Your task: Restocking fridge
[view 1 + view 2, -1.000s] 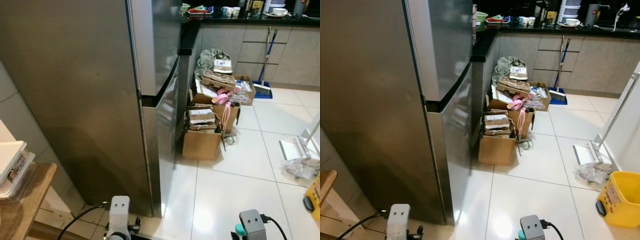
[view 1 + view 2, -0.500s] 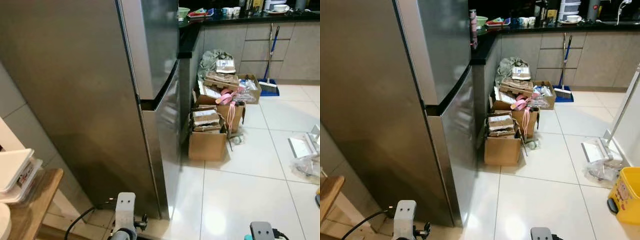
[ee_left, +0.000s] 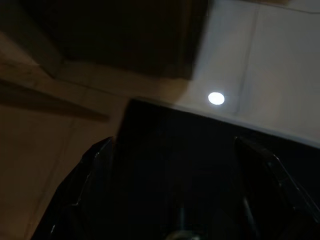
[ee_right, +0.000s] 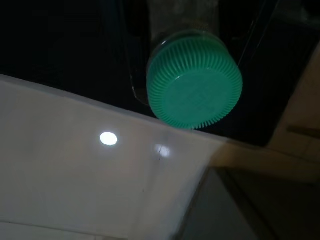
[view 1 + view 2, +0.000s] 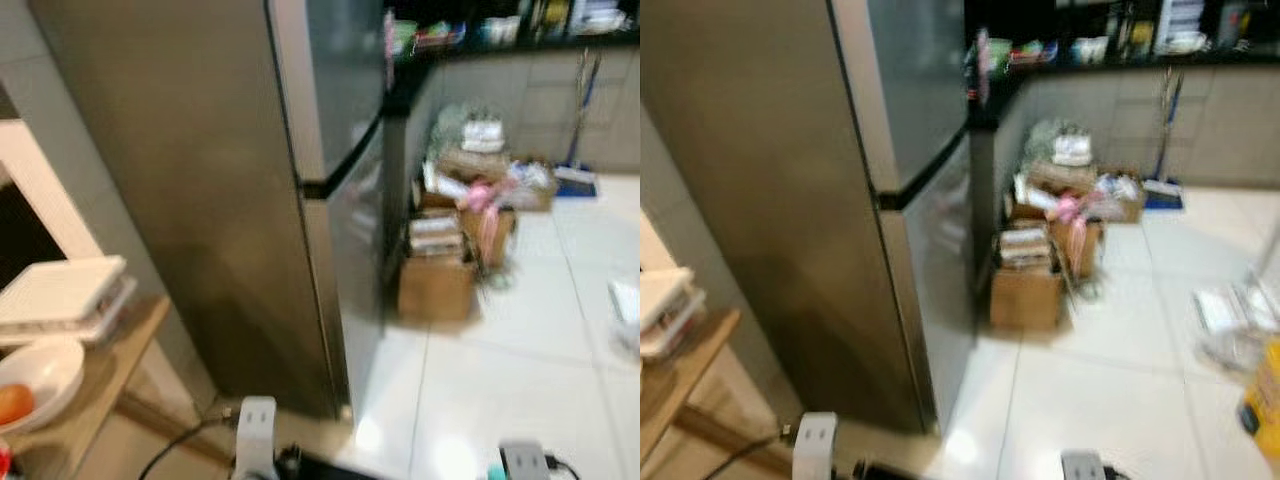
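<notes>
Since the earlier frame the head camera has swung toward the robot's left, and the whole picture now smears with motion blur; the things themselves lie as before. More of the wooden bench [image 5: 95, 375] at the left comes into sight, carrying a white bowl [image 5: 38, 375] with an orange item [image 5: 12, 403] in it and, just behind, a stack of flat white containers [image 5: 66, 298].

Ahead stands the steel fridge [image 5: 200, 180], both doors shut, a dark seam between upper and lower door. Past its right side a heap of cardboard boxes [image 5: 437, 270] sits on the white tile floor [image 5: 500, 380], against the dark kitchen counter [image 5: 1090, 65], with a broom [image 5: 1162, 140] leaning on the cabinets further back. At the right edge of the right eye view a yellow bucket [image 5: 1265, 400] shows, blurred.

Both arms hang low. In the right wrist view the right tool [image 4: 192, 55] is closed around a clear bottle with a ribbed green cap [image 4: 194, 80], held above the floor. In the left wrist view the left tool [image 3: 182, 190] is dark and in shade; its two black fingers [image 3: 82, 195] stand spread apart with nothing between them, above floor where one ceiling light reflects.
</notes>
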Available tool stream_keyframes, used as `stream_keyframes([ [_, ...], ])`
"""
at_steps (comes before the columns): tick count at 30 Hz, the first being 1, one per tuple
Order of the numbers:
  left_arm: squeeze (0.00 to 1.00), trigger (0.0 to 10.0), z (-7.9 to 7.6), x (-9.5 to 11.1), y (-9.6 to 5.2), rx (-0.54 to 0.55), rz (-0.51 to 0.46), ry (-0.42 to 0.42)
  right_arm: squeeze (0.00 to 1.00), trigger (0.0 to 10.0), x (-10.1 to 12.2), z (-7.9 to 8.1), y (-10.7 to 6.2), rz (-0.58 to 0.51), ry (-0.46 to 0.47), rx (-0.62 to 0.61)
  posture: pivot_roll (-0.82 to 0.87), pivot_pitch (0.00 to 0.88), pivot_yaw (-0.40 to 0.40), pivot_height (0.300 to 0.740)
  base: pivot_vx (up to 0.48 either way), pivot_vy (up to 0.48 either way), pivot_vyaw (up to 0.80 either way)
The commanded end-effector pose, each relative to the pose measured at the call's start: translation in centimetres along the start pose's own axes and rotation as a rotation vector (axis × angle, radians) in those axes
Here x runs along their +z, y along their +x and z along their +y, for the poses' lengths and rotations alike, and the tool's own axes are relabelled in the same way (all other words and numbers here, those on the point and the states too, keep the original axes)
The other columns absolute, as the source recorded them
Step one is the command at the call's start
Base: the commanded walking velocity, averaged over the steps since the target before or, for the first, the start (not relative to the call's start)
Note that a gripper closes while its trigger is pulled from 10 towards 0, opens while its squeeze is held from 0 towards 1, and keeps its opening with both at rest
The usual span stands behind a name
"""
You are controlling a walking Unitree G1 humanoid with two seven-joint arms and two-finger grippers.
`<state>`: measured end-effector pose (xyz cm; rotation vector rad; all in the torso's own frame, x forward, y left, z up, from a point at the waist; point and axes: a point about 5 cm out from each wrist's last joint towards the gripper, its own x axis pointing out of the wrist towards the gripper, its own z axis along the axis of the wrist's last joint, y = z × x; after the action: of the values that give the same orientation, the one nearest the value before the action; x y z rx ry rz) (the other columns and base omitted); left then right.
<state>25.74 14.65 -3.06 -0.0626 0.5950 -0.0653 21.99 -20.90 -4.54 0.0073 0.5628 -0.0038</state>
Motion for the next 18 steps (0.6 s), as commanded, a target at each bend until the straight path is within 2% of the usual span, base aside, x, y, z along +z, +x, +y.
stream_keyframes([
  [1,0.00,10.0,0.11,-0.49,-0.15,0.006,0.019,0.003,0.00,10.0,-0.86,0.34,-0.31,0.027,0.010,0.006,-0.08,0.096,0.045,0.740,-0.394,0.000,0.00],
  [3,0.00,10.0,0.20,-0.49,-0.18,0.009,0.019,0.004,0.00,10.0,-0.88,0.39,-0.30,0.028,0.009,0.007,-0.08,0.100,0.046,0.740,-0.366,0.000,0.00],
  [13,0.00,10.0,0.17,-0.62,-0.26,0.003,0.035,0.041,0.00,10.0,-1.30,0.42,-0.53,0.036,0.012,0.006,-0.07,0.107,0.051,0.740,0.000,0.000,0.00],
  [16,0.00,10.0,0.11,-0.64,-0.23,0.003,0.042,0.021,0.00,10.0,-1.35,0.42,-0.55,0.037,0.013,0.006,-0.07,0.109,0.053,0.740,0.000,0.000,0.00],
  [18,0.00,10.0,0.26,-0.72,-0.19,0.011,0.051,0.023,0.00,10.0,-1.36,0.44,-0.56,0.036,0.014,0.005,-0.07,0.108,0.055,0.740,0.000,-0.480,0.00],
])
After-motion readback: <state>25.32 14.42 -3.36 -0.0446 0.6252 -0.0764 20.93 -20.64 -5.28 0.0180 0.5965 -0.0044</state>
